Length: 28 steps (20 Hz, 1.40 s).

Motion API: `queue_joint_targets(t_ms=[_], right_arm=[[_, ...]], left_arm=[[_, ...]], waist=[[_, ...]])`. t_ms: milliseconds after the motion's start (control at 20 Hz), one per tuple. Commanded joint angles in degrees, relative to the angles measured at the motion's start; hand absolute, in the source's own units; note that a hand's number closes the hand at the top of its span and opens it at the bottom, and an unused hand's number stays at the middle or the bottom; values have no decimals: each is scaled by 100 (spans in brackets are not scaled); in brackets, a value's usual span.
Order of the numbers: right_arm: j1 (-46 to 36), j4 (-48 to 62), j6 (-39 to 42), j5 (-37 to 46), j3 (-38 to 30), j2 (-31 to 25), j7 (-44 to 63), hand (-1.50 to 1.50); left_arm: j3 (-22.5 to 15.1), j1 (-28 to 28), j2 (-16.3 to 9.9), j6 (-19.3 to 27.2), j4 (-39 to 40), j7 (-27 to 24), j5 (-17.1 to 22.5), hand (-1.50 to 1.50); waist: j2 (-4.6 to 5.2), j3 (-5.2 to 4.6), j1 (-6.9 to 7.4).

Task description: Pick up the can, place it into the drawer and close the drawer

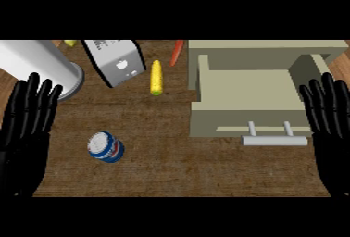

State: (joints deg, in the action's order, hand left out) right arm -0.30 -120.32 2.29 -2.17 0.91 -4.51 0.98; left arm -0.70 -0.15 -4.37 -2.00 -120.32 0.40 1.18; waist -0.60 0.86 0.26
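A blue, white and red can (pixel 106 147) stands upright on the wooden counter (pixel 178 171) at the lower left. The beige drawer (pixel 249 99) stands pulled open at the right, its inside bare, with a pale bar handle (pixel 274 140) on its front. My left hand (pixel 26 125) rests open at the left edge, fingers up, a short way left of the can. At the right edge my right hand (pixel 329 120) rests open, fingers up, beside the drawer's front corner. Neither hand touches anything.
A large white cylinder (pixel 41 65) stands at the back left. A grey boxy appliance (pixel 116 60) sits beside it. A yellow corn cob (pixel 156 77) and an orange carrot (pixel 176 52) lie behind, between the appliance and the drawer's cabinet (pixel 266 46).
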Motion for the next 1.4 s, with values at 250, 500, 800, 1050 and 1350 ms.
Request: queue_joint_targets(t_ms=[250,500,800,1050,1350], right_arm=[[-27,-288,19,74,-105,-96,397,-150],[804,-4,-589,235,-599,68,1132,-150],[1271,-59,-163,-276,-1074,-43,623,-150],[1834,-125,400,-899,-1650,-234,380,-150],[1555,9,505,-1063,-1972,-348,491,-150]], left_arm=[[293,571,-326,-702,-642,117,731,-150],[181,1031,-356,-102,-539,1803,170,-150],[420,1749,-377,-433,-1250,1923,470,-150],[956,1771,-542,-649,-1581,2325,1130,-150],[1736,2107,-503,-921,-1583,2312,1971,-150]], waist=[[52,-86,-8],[45,-79,-41],[51,-84,-17],[48,-85,-30],[49,-88,7]])
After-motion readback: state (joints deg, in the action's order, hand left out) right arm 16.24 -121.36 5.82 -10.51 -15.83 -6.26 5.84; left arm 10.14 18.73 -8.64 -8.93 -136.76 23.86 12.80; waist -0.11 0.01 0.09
